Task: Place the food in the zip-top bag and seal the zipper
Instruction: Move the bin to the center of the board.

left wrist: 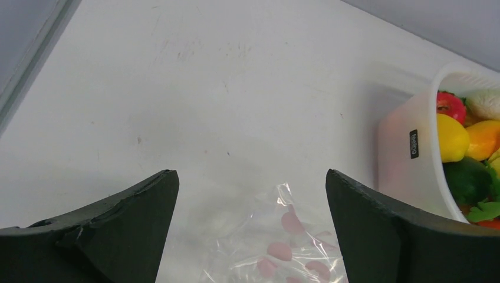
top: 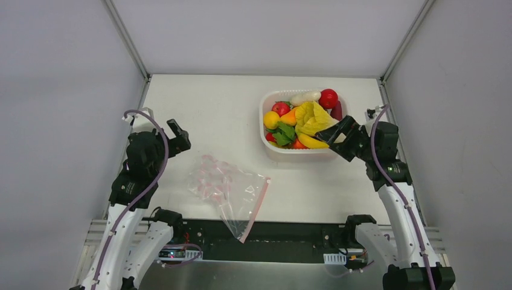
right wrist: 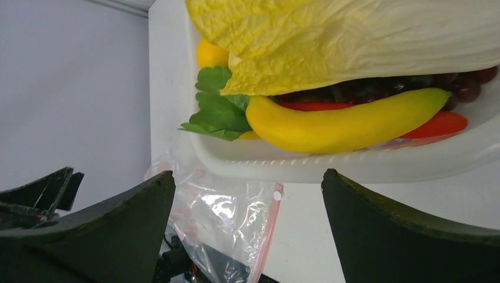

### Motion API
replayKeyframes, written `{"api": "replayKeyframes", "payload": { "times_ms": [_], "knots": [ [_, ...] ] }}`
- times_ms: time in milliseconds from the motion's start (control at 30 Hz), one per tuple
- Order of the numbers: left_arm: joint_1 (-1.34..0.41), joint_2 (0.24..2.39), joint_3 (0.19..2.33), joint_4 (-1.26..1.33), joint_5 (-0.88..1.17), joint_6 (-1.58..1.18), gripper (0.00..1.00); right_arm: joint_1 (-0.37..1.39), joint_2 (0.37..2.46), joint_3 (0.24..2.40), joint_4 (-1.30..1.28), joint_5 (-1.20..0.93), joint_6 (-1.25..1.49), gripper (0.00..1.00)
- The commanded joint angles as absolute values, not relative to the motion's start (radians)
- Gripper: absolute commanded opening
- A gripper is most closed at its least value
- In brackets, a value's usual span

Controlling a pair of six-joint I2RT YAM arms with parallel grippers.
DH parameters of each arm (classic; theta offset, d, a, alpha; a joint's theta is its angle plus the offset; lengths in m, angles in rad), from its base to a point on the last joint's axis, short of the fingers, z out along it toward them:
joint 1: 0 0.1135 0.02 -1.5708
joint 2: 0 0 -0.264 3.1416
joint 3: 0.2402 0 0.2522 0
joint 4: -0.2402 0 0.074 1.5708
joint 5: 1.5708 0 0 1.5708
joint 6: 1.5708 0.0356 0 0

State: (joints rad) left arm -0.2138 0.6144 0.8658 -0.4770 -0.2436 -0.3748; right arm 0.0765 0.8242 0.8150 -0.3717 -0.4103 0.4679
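Note:
The clear zip-top bag (top: pixel 229 192) with pink spots lies flat near the table's front edge, partly hanging over it; its pink-red zipper (top: pixel 256 205) runs along its right side. It also shows in the left wrist view (left wrist: pixel 289 242) and the right wrist view (right wrist: pixel 230 218). The food sits in a white basket (top: pixel 300 150): a yellow banana (right wrist: pixel 342 121), yellow cabbage leaf (right wrist: pixel 354 35), red apple (top: pixel 328 98), lemon (left wrist: pixel 451 138) and green leaves (right wrist: pixel 218 109). My left gripper (top: pixel 180 138) is open, left of and behind the bag. My right gripper (top: pixel 337 136) is open at the basket's right front corner.
Grey enclosure walls stand on the left, right and back. The black front rail (top: pixel 284 238) runs under the table's near edge, where the bag overhangs. The basket stands at the back right.

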Motion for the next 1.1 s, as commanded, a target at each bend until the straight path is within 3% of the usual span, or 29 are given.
{"api": "replayKeyframes", "payload": {
  "times_ms": [0, 267, 467, 700, 1067],
  "knots": [
    [-0.203, 0.560, 0.877, -0.563, -0.307, -0.540, 1.00, 0.078, 0.803, 0.792, -0.250, -0.627, 0.504, 0.98],
    [-0.202, 0.510, 0.768, -0.405, 0.011, -0.507, 1.00, 0.121, 0.807, 0.799, -0.280, -0.870, 0.397, 0.98],
    [-0.202, 0.580, 0.751, -0.372, 0.277, -0.462, 1.00, 0.259, 0.800, 0.792, -0.363, -0.900, 0.367, 0.98],
    [-0.206, 0.618, 0.758, -0.394, 0.339, -0.432, 1.00, 0.495, 0.861, 0.752, -0.354, -0.670, 0.359, 0.98],
    [-0.212, 0.575, 0.761, -0.491, 0.322, -0.397, 1.00, 0.643, 1.126, 0.812, -0.191, -0.337, 0.247, 0.98]
  ]
}}
